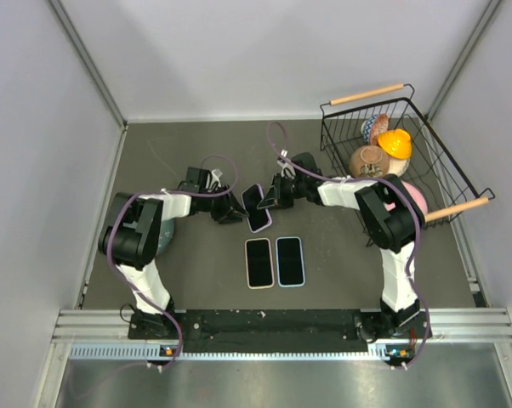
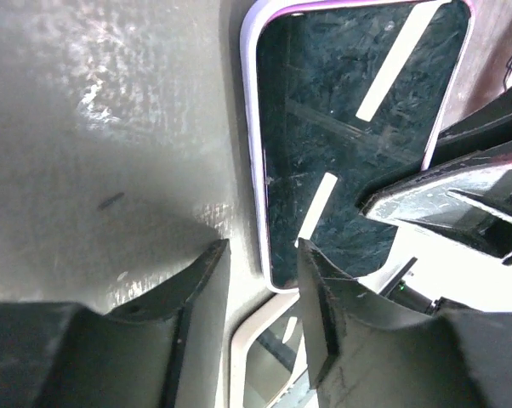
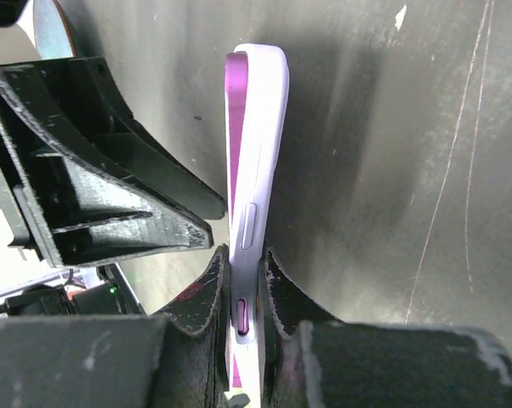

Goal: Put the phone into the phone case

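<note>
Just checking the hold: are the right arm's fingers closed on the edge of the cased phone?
Yes, in the right wrist view both fingers press against opposite sides of the cased phone, no gap.

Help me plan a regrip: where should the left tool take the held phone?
On the phone, pinch the free long edge across screen and back, coming from the left, opposite the right tool. It is thin and flat; the open left tool faces its screen, so likely needs turning.

Purple phone (image 3: 235,93) in white case (image 3: 263,119), edgewise
</note>
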Available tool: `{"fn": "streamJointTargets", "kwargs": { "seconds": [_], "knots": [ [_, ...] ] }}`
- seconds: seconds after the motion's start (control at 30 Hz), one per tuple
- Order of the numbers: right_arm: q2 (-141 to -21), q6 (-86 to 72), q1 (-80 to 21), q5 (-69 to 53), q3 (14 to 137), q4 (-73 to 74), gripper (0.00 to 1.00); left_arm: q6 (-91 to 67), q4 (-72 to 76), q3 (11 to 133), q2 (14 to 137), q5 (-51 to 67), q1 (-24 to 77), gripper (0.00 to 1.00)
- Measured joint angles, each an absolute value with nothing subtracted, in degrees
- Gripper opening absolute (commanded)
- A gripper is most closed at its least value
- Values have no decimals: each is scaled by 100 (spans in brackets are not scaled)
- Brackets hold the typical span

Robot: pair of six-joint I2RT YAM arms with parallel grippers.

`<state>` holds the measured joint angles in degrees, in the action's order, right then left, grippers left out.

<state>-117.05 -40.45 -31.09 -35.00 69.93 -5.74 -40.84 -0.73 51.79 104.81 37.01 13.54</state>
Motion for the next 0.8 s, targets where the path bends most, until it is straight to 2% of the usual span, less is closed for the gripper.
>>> {"fn": "streamJointTargets", "kwargs": {
  "seconds": [0.23,0.4,0.63,0.8],
  "knots": [
    [-11592,-3927,-3103,-3450,7109,-207,0,-3972,-628,5186,9664,3385,1024,59],
    [-10936,-3999,-3061,-3575,7011,-191,0,-3874,-827,5186,8670,3516,893,66],
    [-9472,-4703,-3009,-4248,6031,-1603,0,-3887,-727,5068,7533,4239,906,69],
    [-9118,-5470,-3009,-4650,5201,-2838,0,-4313,27,4609,7150,4906,906,68]
  ]
}}
